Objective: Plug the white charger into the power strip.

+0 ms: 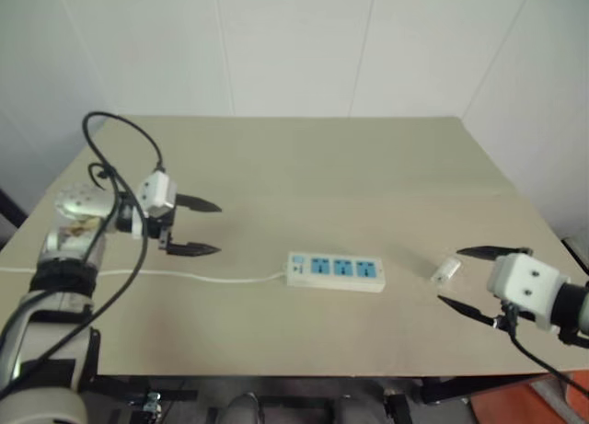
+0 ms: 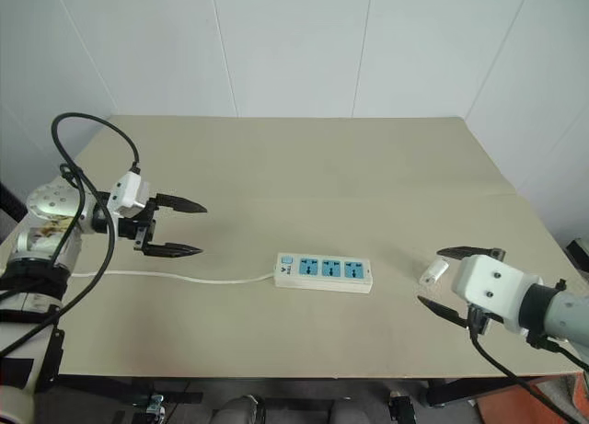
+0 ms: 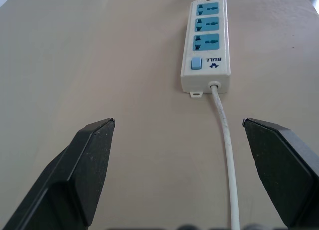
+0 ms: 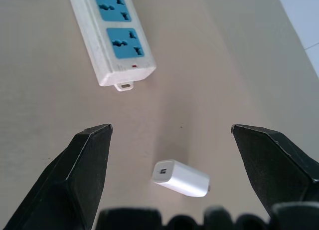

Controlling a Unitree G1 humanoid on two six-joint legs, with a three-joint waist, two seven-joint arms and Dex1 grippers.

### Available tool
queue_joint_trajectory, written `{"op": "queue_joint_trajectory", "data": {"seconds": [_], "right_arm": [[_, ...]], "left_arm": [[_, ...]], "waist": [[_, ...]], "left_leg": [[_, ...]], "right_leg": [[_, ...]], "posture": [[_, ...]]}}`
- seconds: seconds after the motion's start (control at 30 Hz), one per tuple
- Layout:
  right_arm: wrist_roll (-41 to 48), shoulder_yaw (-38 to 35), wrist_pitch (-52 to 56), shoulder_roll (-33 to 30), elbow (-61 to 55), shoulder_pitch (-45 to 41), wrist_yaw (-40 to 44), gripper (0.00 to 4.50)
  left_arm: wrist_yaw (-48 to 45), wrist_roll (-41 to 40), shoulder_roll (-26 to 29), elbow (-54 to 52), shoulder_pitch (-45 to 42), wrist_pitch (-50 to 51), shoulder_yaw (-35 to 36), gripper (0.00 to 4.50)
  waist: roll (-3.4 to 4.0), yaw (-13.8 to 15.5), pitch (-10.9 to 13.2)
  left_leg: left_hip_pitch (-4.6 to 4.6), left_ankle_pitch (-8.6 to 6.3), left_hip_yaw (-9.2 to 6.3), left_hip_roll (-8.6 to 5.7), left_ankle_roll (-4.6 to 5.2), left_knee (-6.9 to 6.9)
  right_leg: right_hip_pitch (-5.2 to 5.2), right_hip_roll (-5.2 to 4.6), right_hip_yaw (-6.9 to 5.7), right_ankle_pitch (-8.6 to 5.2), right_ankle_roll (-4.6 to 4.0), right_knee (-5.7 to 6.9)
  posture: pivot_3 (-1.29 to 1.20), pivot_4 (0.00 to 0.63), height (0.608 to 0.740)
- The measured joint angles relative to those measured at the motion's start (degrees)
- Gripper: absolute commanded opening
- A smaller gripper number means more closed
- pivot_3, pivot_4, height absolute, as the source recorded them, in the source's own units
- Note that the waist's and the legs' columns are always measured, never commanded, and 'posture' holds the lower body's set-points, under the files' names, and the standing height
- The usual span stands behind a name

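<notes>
Plainly, the power strip reads "BULL" beside its blue button.

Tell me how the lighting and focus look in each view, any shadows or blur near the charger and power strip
Right wrist view: the small white rounded plastic charger is sharp, with a soft shadow on the tan table; the right hand's black fingers look sharp too. Left wrist view: the long white power strip with blue sockets is sharp, lighting even. Eye views: soft, diffuse light, faint shadows, no glare.

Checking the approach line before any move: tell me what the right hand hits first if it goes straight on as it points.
Most likely the table top near the power strip's end: the white charger lies on the table below the open fingers of the right hand, with the power strip farther along.
</notes>
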Motion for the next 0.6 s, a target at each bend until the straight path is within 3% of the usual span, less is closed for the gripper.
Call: {"op": "queue_joint_trajectory", "data": {"seconds": [0.3,0.6], "right_arm": [[1.40,1.16,-0.86,-3.44,5.46,-5.30,3.13,4.50],[2.75,10.00,-2.25,-5.60,14.76,-18.07,7.24,4.50]], "left_arm": [[4.52,-2.87,3.52,-15.92,14.81,6.81,7.49,4.48],[14.60,-7.29,3.81,-35.12,33.93,13.82,16.49,4.48]], "waist": [[-0.01,0.02,0.01],[0.00,0.02,0.02]], "left_leg": [[0.03,0.00,0.03,0.05,0.00,-0.04],[0.06,0.00,0.09,0.13,-0.01,-0.06]], "right_leg": [[-0.01,-0.02,0.01,0.02,-0.11,0.01],[-0.05,-0.03,0.01,0.03,-0.20,-0.02]], "posture": [[0.00,0.150,0.740],[0.00,0.150,0.740]]}}
